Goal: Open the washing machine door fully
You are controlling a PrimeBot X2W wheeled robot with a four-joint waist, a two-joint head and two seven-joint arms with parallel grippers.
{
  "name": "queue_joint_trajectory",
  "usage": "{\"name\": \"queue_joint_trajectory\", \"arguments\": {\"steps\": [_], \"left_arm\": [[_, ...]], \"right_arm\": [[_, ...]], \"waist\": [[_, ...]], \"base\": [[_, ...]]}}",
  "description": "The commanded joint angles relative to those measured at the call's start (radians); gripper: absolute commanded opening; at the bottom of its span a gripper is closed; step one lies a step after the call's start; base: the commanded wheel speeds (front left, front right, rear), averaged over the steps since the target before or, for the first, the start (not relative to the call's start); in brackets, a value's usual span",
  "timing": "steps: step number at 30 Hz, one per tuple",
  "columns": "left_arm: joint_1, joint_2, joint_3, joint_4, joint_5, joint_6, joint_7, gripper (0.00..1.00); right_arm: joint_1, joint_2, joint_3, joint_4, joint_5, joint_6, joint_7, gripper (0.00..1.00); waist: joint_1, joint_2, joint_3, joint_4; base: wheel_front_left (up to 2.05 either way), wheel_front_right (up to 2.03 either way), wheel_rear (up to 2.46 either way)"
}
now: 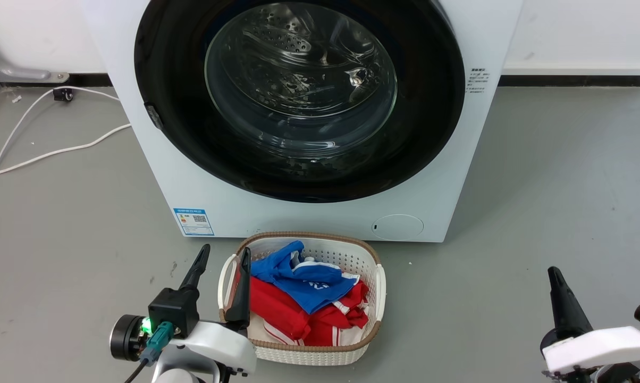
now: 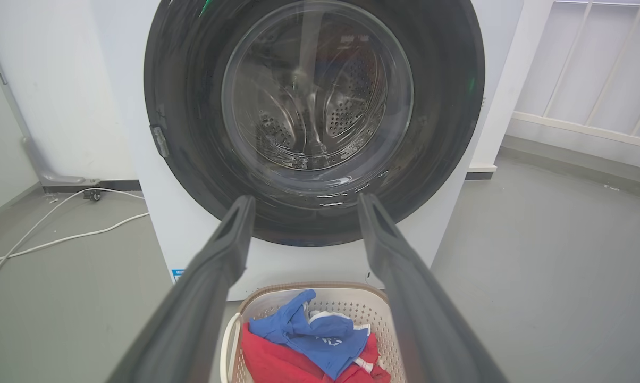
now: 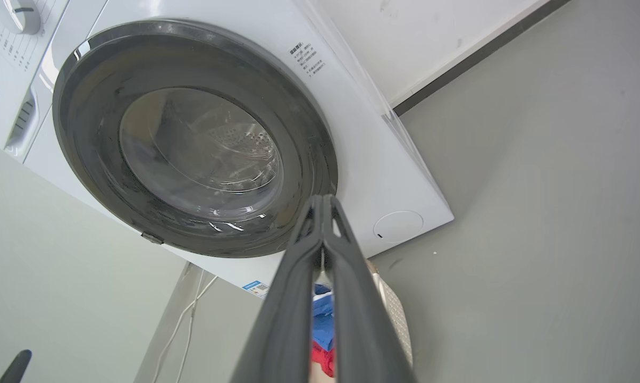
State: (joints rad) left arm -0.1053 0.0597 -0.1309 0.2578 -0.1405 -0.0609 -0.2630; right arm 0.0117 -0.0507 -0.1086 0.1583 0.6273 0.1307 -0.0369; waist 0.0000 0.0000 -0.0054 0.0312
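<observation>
Head view has the washing machine door [image 1: 299,101] closed flush against the washing machine [image 1: 192,202] at the far side of the floor, so opening has not begun. A laundry basket [image 1: 381,282] of red and blue clothes sits just near of the machine, probably staged for loading. The left hand [image 1: 225,250] hovers low by the basket's left rim, fingers spread and empty, aimed at the door. A small grey catch [image 1: 152,114] on the door's left edge looks the likely pull point. The right hand [image 3: 322,201] waits near right, fingers pressed together on nothing, well apart from the machine.
</observation>
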Motion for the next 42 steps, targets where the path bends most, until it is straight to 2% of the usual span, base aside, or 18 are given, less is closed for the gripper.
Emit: {"name": "queue_joint_trajectory", "arguments": {"steps": [1,7,10,13,16,23,25,32,38,42], "left_arm": [[-0.01,-0.002,-0.002,-0.005,0.005,-0.002,-0.002,1.0],[-0.009,-0.004,0.002,-0.004,0.0,-0.004,-0.002,1.0],[-0.021,-0.005,0.003,-0.011,0.005,0.001,-0.002,1.0],[-0.031,-0.006,0.004,-0.019,0.006,0.007,-0.002,1.0],[-0.046,-0.007,0.001,-0.028,0.008,0.008,-0.002,1.0],[-0.087,-0.008,-0.014,-0.054,0.013,0.019,-0.002,1.0],[-0.106,-0.009,-0.024,-0.065,0.013,0.024,-0.002,1.0],[-0.157,-0.009,-0.057,-0.093,0.006,0.038,-0.002,1.0],[-0.191,-0.009,-0.081,-0.118,-0.001,0.054,-0.002,1.0],[-0.212,-0.009,-0.093,-0.136,0.014,0.066,-0.002,1.0]], "right_arm": [[-0.019,0.0,-0.002,0.019,0.124,0.0,0.018,0.0],[-0.075,0.0,-0.043,0.08,0.656,0.0,0.083,0.0],[-0.122,0.0,-0.091,0.115,0.848,0.0,0.112,0.0],[-0.189,-0.007,-0.144,0.163,0.958,0.0,0.151,0.0],[-0.267,-0.049,-0.164,0.213,1.011,0.0,0.195,0.0],[-0.441,-0.148,-0.153,0.314,1.06,0.0,0.274,0.0],[-0.503,-0.198,-0.13,0.356,1.043,0.0,0.304,0.0],[-0.757,-0.307,-0.048,0.552,1.056,0.0,0.426,0.0],[-0.983,-0.372,0.048,0.691,1.02,0.0,0.534,0.0],[-1.138,-0.39,0.107,0.769,0.981,0.0,0.575,0.0]], "waist": [[0.0,0.0,0.002,0.003],[0.0,0.0,0.014,0.006],[0.0,0.0,0.034,0.004],[0.0,0.0,0.062,0.0],[0.0,0.0,0.097,-0.003],[0.0,0.0,0.179,0.002],[0.0,0.0,0.212,0.005],[0.0,0.0,0.3,0.024],[0.0,0.0,0.355,0.047],[0.0,0.0,0.396,0.056]], "base": [[0.0,0.0,0.0],[0.0,0.0,0.0],[0.0,0.0,0.0],[0.0,0.0,0.0],[0.0,0.0,0.0],[0.0,0.0,0.0],[0.0,0.0,0.0],[0.0,0.0,0.0],[0.0,0.0,0.0],[0.0,0.0,0.0]]}}
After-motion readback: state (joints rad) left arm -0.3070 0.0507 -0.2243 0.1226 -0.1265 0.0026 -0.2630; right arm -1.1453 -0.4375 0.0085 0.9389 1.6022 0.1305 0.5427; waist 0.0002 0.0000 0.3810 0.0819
